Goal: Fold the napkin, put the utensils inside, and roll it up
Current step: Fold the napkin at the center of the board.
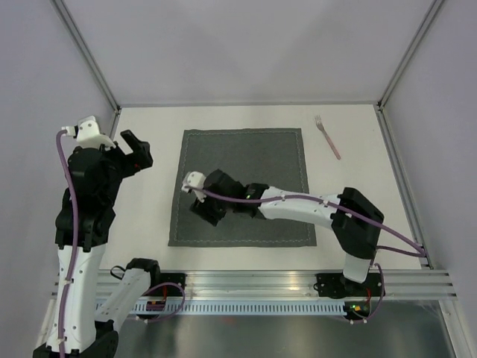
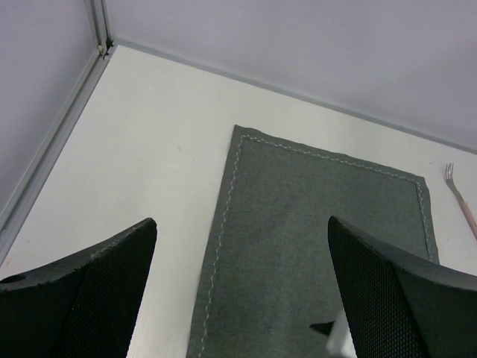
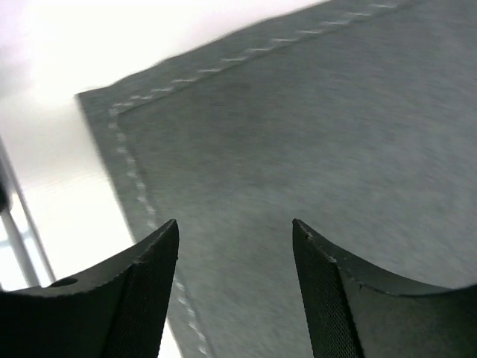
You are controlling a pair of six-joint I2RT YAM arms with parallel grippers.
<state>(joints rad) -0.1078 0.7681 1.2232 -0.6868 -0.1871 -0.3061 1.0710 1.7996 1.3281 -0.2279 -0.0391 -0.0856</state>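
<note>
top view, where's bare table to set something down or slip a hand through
Bare table runs between the left gripper and the napkin's left edge; another patch lies right of the napkin, nearer than the fork. Crowded: the napkin's near-left part, under the right gripper.

The right arm (image 1: pixel 298 205) lies across the napkin (image 1: pixel 246 160) and hides a band of cloth from its right hem almost to its left hem. Beyond the napkin's far right corner, the fork (image 1: pixel 326 136) is clear enough to tell that its pink shaft is a handle, not a separate piece.

From the left wrist, the napkin's near part is cut off by the lower edge and partly covered by the left claw (image 2: pixel 242 222), and the fork runs off the right edge.

From the right wrist, the napkin is blurred and the tabletop (image 3: pixel 149 30) beside its corner is washed out.
</note>
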